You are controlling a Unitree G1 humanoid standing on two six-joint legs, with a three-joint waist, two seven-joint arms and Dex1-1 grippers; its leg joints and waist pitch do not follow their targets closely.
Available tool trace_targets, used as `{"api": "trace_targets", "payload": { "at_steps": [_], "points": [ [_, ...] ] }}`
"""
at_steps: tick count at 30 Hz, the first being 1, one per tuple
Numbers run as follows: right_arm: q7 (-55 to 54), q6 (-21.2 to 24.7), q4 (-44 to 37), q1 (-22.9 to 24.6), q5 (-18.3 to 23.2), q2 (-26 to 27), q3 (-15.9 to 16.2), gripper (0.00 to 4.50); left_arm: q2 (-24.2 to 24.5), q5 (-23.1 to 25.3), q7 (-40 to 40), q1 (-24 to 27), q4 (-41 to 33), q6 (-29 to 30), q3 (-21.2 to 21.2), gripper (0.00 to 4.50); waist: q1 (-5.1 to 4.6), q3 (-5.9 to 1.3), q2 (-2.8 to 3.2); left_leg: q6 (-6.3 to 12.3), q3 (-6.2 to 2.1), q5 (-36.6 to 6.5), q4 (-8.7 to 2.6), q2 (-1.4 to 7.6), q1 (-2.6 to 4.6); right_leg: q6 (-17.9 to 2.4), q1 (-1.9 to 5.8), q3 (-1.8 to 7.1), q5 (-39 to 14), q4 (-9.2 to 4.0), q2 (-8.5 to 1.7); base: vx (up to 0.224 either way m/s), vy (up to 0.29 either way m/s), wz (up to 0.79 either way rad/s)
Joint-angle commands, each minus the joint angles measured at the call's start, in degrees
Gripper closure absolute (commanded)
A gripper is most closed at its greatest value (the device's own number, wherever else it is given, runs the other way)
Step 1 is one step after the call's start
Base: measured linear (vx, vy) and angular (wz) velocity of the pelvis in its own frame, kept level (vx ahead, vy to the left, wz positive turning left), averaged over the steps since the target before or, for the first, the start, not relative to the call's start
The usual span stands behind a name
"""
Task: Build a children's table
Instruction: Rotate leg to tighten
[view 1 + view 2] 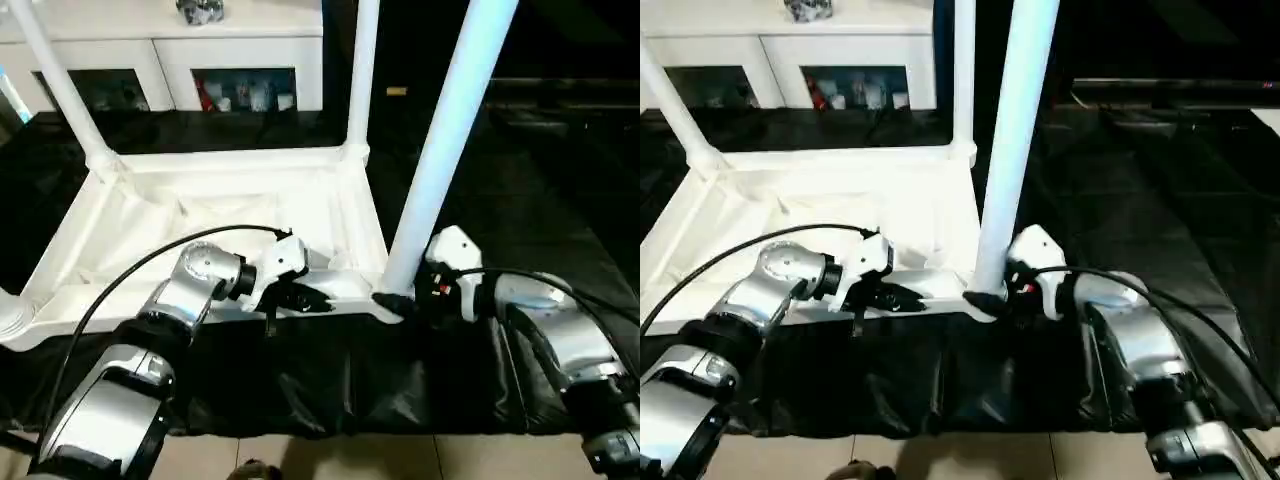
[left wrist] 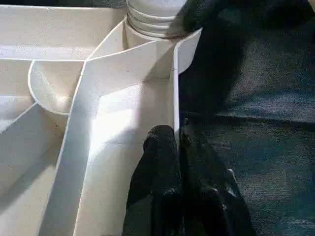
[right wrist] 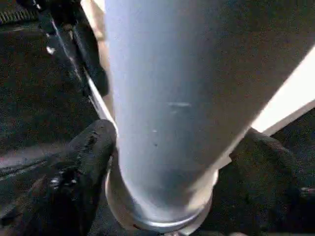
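Tabletop (image 1: pixel 200 215) lies upside down on the black work table (image 1: pixel 560 180), ribs up. At its near right corner a leg (image 1: pixel 440 150) stands upright in the socket, long axis vertical. Right gripper (image 3: pixel 167 162) straddles the leg's base, fingers (image 3: pixel 83 162) apart on either side. Left gripper (image 2: pixel 179 147), nearer the near rim, is pinched together on the rim wall.

Tabletop (image 1: pixel 215 215) on work table (image 1: pixel 560 170), cabinet (image 1: pixel 170 50) behind (legs up)
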Motion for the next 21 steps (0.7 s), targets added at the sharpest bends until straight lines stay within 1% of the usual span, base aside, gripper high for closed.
{"api": "trace_targets", "payload": {
  "at_steps": [1,3,4,5,8,9,11,12,13,14,17,18,20,21],
  "points": [
    [1.2,-1.1,1.5,-1.3,-0.8,0.3,0.9,0.96,0.6,0.7,-1.2,-0.1,1.1,0.6,-0.8,4.5,0.22,-4.09,-1.04,4.72,-0.79,-8.1,-3.58,2.12,1.86,-17.9,1.65,0.55,2.8,-3.06,-2.26,0.0,0.0,0.0],
    [1.8,-1.3,2.1,-1.5,-0.8,0.4,0.9,1.19,0.6,0.6,-1.2,-0.3,1.2,0.7,-0.7,4.5,0.23,-4.12,-1.03,4.97,-0.77,-8.1,-3.54,2.12,1.87,-18.2,1.65,0.54,3.2,-3.03,-2.3,0.0,0.0,0.0],
    [2.0,-1.4,2.6,-1.7,-0.9,0.4,1.0,1.19,0.7,0.7,-1.1,-0.5,1.5,0.6,-0.6,4.5,0.23,-4.09,-1.15,5.01,-0.75,-8.1,-3.56,2.11,1.83,-18.1,1.66,0.54,3.1,-3.07,-2.28,0.0,0.0,0.0],
    [2.0,-1.5,2.6,-1.8,-0.9,0.4,1.0,1.41,0.7,0.7,-1.1,-0.5,1.5,0.6,-0.6,4.5,0.26,-4.15,-1.12,5.07,-0.76,-7.9,-3.51,2.1,1.83,-18.1,1.69,0.54,3.3,-2.98,-2.28,0.0,0.0,0.0],
    [2.6,-2.2,4.0,-2.3,-1.2,0.6,1.2,1.54,0.8,0.8,-1.1,-0.9,1.9,0.5,-0.5,4.5,0.21,-4.05,-1.08,4.97,-0.7,-8.6,-3.56,2.08,1.91,-18.2,1.53,0.53,2.2,-3.16,-2.24,0.0,0.0,0.0],
    [2.9,-2.8,4.9,-2.7,-1.4,0.7,1.3,1.57,0.9,0.8,-1.2,-1.1,2.1,0.5,-0.5,4.5,0.27,-4.02,-0.98,4.73,-0.77,-8.9,-3.64,2.19,1.92,-18.1,1.58,0.58,1.7,-3.17,-2.33,0.0,0.0,0.0],
    [3.6,-3.3,6.1,-3.1,-1.6,1.0,1.5,1.71,0.9,0.9,-1.3,-1.4,2.3,0.6,-0.6,4.5,0.18,-4.06,-0.97,4.52,-0.76,-9.2,-3.65,2.17,1.94,-18.2,1.56,0.56,1.7,-3.17,-2.29,0.0,0.0,0.0],
    [3.6,-3.4,6.4,-3.2,-1.6,1.2,1.4,1.74,0.9,0.8,-1.2,-1.5,2.4,0.9,-0.4,4.5,0.16,-4.07,-0.8,4.5,-0.79,-9.1,-3.65,2.14,1.9,-18.2,1.57,0.55,2.0,-3.11,-2.28,0.0,0.0,0.0],
    [3.6,-3.4,6.4,-3.2,-1.6,1.2,1.4,1.74,0.9,0.8,-1.2,-1.5,2.4,0.9,-0.4,4.5,0.1,-4.07,-0.89,4.5,-0.76,-9.1,-3.64,2.12,1.9,-18.3,1.56,0.55,2.1,-3.14,-2.27,0.0,0.0,0.0],
    [3.4,-3.1,6.4,-3.1,-1.3,1.5,1.3,1.75,0.7,0.5,-1.0,-1.6,2.4,1.2,-0.2,4.5,0.12,-4.04,-0.87,4.47,-0.77,-9.3,-3.67,2.16,1.96,-18.3,1.56,0.55,2.0,-3.16,-2.26,0.0,0.0,0.0],
    [1.2,-0.9,4.4,-1.2,0.7,3.1,-0.4,1.76,-1.1,0.3,3.2,-1.8,1.9,2.8,0.7,4.5,0.1,-3.92,-0.95,4.34,-0.75,-10.0,-3.79,2.18,1.99,-18.3,1.48,0.59,0.9,-3.3,-2.28,0.0,0.0,0.0],
    [-0.9,-0.2,3.5,-0.3,0.7,3.9,-0.9,1.76,-1.9,0.7,5.3,-1.7,1.5,3.5,0.7,4.5,0.07,-3.87,-1.17,4.15,-0.74,-10.5,-3.83,2.19,1.96,-18.2,1.48,0.65,-0.2,-3.44,-2.34,0.0,0.0,0.0],
    [-6.5,1.8,2.0,1.3,0.4,6.2,-1.9,1.76,-4.2,0.9,9.4,-1.2,0.2,5.2,0.9,4.5,0.02,-3.76,-1.01,3.12,-0.84,-11.4,-4.08,2.27,2.15,-17.4,1.25,0.75,-2.8,-3.72,-2.42,0.0,0.0,0.0],
    [-6.5,1.8,2.0,1.3,0.4,6.2,-1.9,1.76,-4.2,0.9,9.4,-1.2,0.2,5.2,0.9,4.5,-0.02,-3.71,-1.01,2.88,-0.84,-11.8,-4.17,2.25,2.19,-17.2,1.19,0.79,-3.4,-3.87,-2.36,0.0,0.0,0.0]
  ]
}}
